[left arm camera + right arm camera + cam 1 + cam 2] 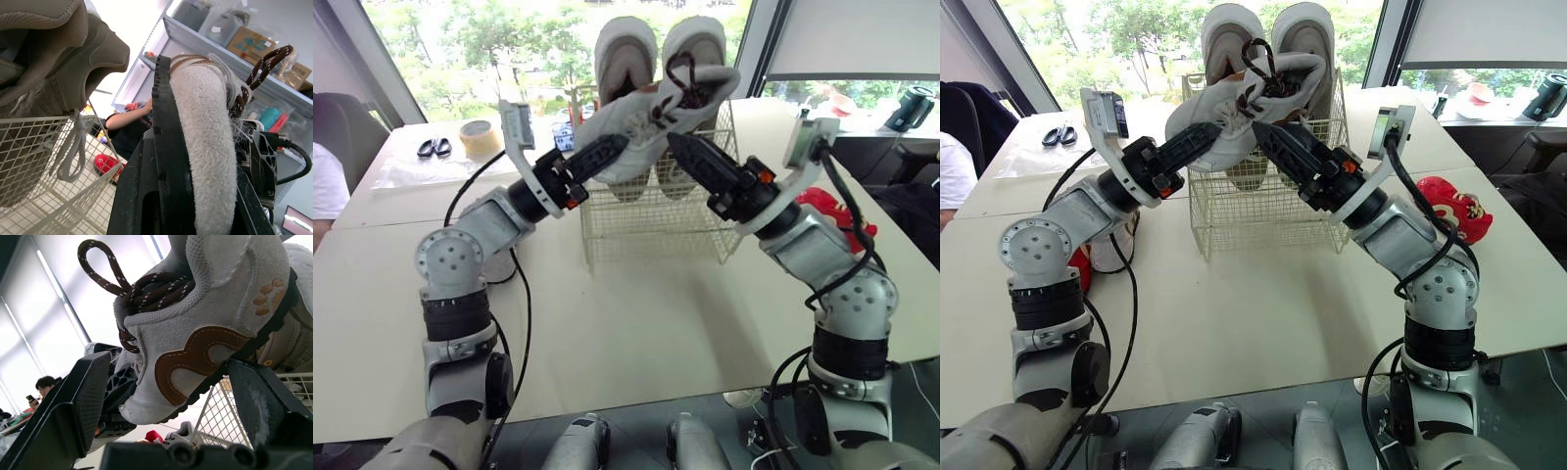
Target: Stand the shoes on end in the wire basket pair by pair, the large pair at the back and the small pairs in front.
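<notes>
The left hand [612,149] pinched the small shoe [651,113] by one end, one black finger [164,147] pressed flat against its pale suede side. The right hand [683,147] met the same shoe from the other side with its fingers [83,396] spread wide, the shoe sitting between them with its dark sole against one finger. The shoe hung tilted, brown laces uppermost, in the air just above the front of the wire basket [646,215]. The large pair [626,44] stood on end along the back of that basket, which sat midway along the far edge of the surface [636,313]. Another pale shoe [1108,251] lay beside the left arm. A tape roll [481,136] and scissors [433,148] lay near the far left corner, a red object [827,208] near the right edge.
</notes>
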